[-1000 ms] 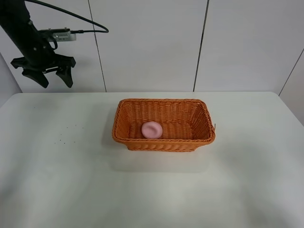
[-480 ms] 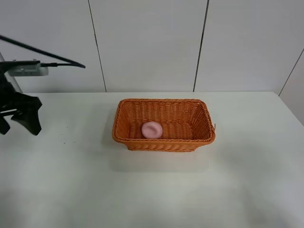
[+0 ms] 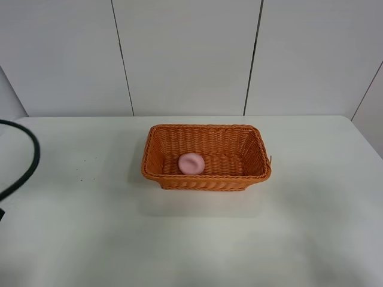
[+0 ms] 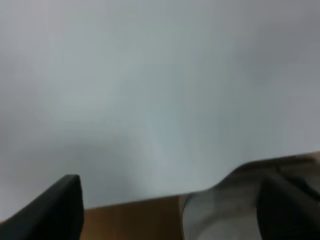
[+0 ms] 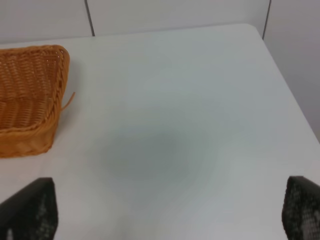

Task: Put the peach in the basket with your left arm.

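The pale pink peach [image 3: 191,162] lies inside the orange-brown wicker basket [image 3: 206,180], left of the basket's middle, on the white table. The left arm is out of the exterior view; only a loop of its black cable [image 3: 29,164] shows at the left edge. In the blurred left wrist view the left gripper [image 4: 167,210] has its fingertips [image 4: 57,202] wide apart with nothing between them, facing a pale surface. The right gripper [image 5: 165,215] is open and empty, to the right of the basket's end [image 5: 30,95].
The white table [image 3: 311,227] runs to a paneled white wall at the back. Its right edge and far corner show in the right wrist view [image 5: 260,35]. A few small dark specks [image 3: 81,170] lie left of the basket.
The left arm and its gripper have moved level from the upper left and left the exterior view past the left edge; only the cable remains. The peach and basket have not moved.
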